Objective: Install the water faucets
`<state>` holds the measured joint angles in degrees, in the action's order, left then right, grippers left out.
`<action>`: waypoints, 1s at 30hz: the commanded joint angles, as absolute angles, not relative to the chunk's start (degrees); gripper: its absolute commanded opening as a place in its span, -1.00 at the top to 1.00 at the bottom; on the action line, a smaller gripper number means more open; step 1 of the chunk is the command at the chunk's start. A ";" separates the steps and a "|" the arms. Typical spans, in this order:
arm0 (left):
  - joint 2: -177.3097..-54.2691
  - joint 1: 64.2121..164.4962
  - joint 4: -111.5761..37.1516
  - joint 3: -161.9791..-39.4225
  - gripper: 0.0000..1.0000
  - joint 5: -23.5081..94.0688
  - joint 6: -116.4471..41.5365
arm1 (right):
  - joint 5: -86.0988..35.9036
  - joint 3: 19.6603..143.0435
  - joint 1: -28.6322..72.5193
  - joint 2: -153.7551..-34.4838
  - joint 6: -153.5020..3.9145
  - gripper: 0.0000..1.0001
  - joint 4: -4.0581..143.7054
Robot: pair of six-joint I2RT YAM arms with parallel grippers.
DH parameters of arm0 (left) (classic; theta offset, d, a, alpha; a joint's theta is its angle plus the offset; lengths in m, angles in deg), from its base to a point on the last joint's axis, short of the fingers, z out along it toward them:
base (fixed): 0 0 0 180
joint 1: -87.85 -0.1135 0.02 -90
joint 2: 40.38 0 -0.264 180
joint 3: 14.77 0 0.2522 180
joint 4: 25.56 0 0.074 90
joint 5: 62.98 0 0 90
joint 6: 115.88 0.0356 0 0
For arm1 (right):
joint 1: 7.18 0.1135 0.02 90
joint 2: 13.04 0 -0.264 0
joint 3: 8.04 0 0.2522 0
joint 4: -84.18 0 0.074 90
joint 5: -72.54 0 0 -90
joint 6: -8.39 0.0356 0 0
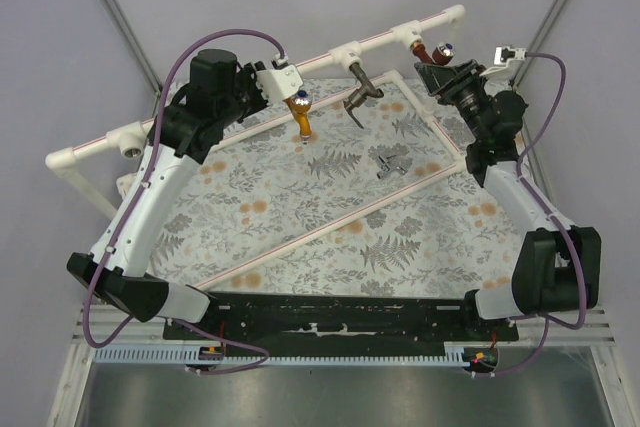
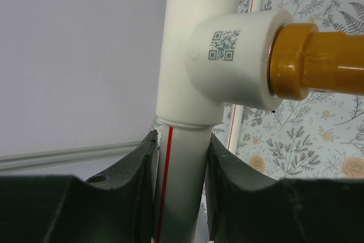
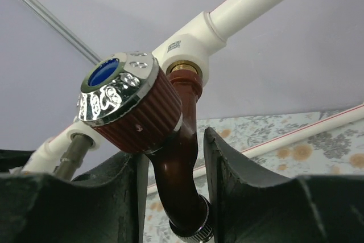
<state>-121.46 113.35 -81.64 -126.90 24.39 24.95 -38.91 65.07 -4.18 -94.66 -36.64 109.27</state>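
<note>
A white pipe frame [image 1: 200, 107] runs across the back with several T-fittings. A golden-orange faucet [image 1: 300, 107] and a dark grey faucet [image 1: 360, 95] hang from two middle fittings. A reddish-brown faucet [image 1: 423, 48] sits in the right fitting. A silver faucet [image 1: 392, 165] lies loose on the mat. My left gripper [image 1: 272, 75] is shut on the white pipe [image 2: 181, 157] just below the fitting [image 2: 227, 55] holding the golden-orange faucet [image 2: 324, 61]. My right gripper [image 1: 438, 60] is shut on the reddish-brown faucet's spout [image 3: 179, 157], under its chrome-capped knob [image 3: 122, 101]; its threaded end is in the fitting [image 3: 185, 44].
A floral mat [image 1: 330, 217] covers the table inside a lower frame of white pipes [image 1: 330, 227]. An open T-fitting [image 1: 130, 140] sits near the frame's left end. Black rails [image 1: 340, 312] and the arm bases line the near edge.
</note>
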 commanded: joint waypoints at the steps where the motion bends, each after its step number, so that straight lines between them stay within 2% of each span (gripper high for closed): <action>1: -119.84 115.54 -88.18 -125.83 0.96 33.08 14.03 | -21.68 64.26 -5.16 -96.89 -7.54 1.00 112.87; 6: -119.84 115.54 -88.10 -125.39 0.96 33.70 13.59 | -18.34 62.67 -4.73 -96.54 -1.02 1.00 112.70; 11: -119.66 115.54 -88.10 -125.12 0.96 33.44 13.59 | -17.81 63.29 -4.11 -96.01 -1.02 1.00 110.77; 17: -119.57 115.63 -87.92 -124.86 0.96 33.78 13.32 | -14.12 63.02 -3.49 -96.27 9.69 1.00 109.62; 25: -119.57 115.54 -87.92 -124.60 0.96 33.96 13.15 | -8.85 64.70 -1.03 -95.04 21.29 1.00 101.01; 30: -119.49 115.63 -87.83 -124.07 0.96 34.14 12.89 | -7.79 64.60 -0.77 -95.04 23.08 1.00 100.38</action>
<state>-121.26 113.13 -80.35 -125.65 25.46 24.93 -20.37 62.67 0.00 -94.10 10.05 107.32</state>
